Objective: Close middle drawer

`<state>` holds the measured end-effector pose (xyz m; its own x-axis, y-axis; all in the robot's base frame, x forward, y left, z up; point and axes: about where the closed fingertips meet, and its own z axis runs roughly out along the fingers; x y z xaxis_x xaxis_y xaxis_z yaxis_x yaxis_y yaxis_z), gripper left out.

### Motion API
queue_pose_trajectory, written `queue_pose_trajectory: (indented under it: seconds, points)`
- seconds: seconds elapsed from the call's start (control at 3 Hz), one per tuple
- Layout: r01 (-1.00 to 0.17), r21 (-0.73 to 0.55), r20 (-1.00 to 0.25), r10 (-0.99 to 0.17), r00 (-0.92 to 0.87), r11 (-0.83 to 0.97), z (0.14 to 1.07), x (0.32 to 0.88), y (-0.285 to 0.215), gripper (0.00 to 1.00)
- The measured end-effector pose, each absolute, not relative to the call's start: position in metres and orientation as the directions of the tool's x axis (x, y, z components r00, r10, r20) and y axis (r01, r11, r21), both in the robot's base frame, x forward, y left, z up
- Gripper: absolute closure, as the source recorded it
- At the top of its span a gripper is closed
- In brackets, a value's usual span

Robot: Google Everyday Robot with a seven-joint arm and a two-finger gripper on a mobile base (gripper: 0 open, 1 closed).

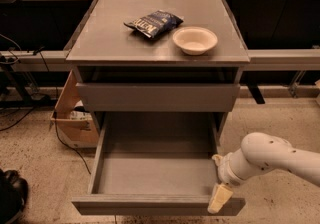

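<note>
The middle drawer [150, 173] is pulled far out of the desk [115, 43] toward the camera, with its grey floor and long side walls in plain view. Its flat front panel runs low across the bottom of the view. My gripper [220, 199] sits at the right end of that front panel, a cream-coloured tip overlapping the panel's corner. It is open. My white arm [272, 155] comes in from the right, beside the drawer's right wall. Above the open drawer, the upper drawer [157, 97] stands nearly flush with the desk. On the desk top a dark chip bag [153, 22] lies just beside a pale bowl [195, 39]. A cardboard box [75, 120] stands on the floor to the left of the desk.
</note>
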<state>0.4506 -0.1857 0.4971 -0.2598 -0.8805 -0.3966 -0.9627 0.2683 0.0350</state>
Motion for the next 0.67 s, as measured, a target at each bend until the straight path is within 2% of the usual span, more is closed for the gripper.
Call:
queue_pose_trajectory:
  seconds: [0.67]
  points:
    - [-0.942, 0.077, -0.409, -0.852, -0.328, 0.326, 0.449, 0.465, -0.163, 0.00]
